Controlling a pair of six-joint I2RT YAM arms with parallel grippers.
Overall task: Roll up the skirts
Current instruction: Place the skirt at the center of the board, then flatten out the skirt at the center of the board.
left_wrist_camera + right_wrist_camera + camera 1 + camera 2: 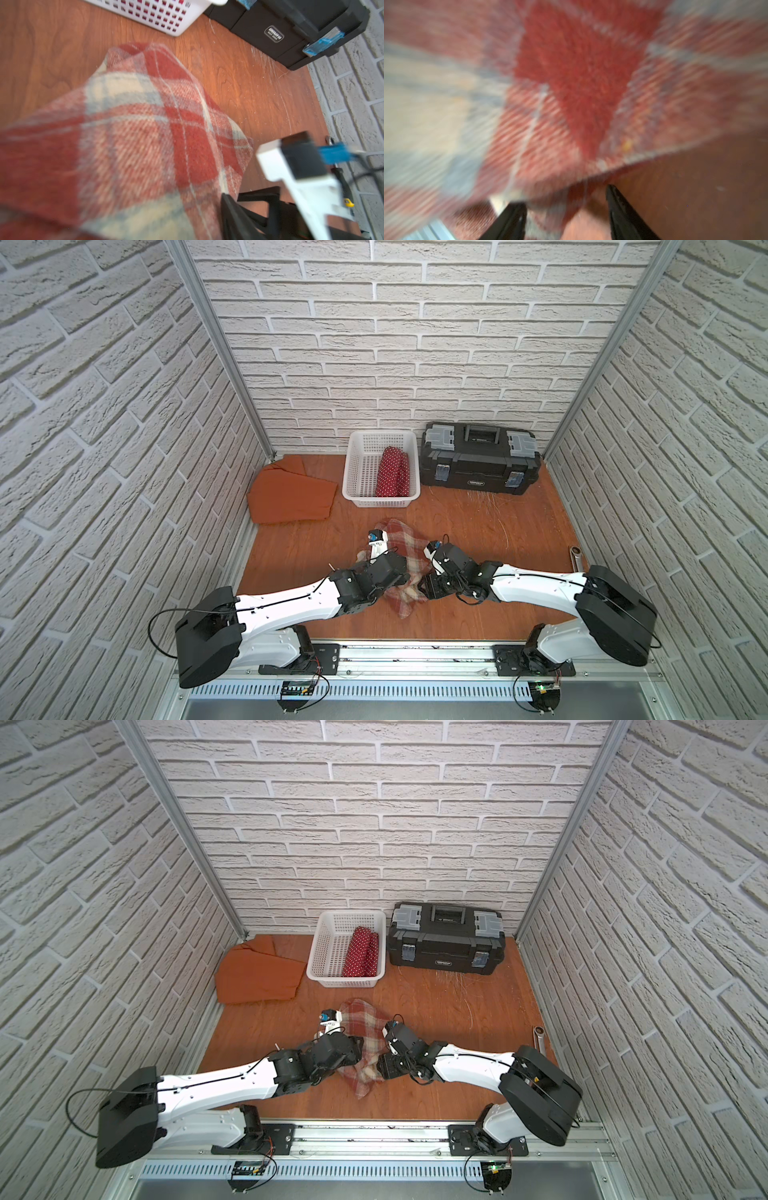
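Working the plaid skirt (405, 539), bunched on the counter (478, 531) btwn both arms; right pincer (564, 195) is sitting partway wide w/ the hem running thru the gap, left pincer (401, 574) is up over the cloth, about half open. Looking soft, floppy, light imo, so best grabbing hem corners.

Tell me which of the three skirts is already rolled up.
The dark red polka-dot skirt: it sits as a rolled bundle inside the white basket. The orange skirt lies flat, and the plaid skirt is a loose crumpled heap.
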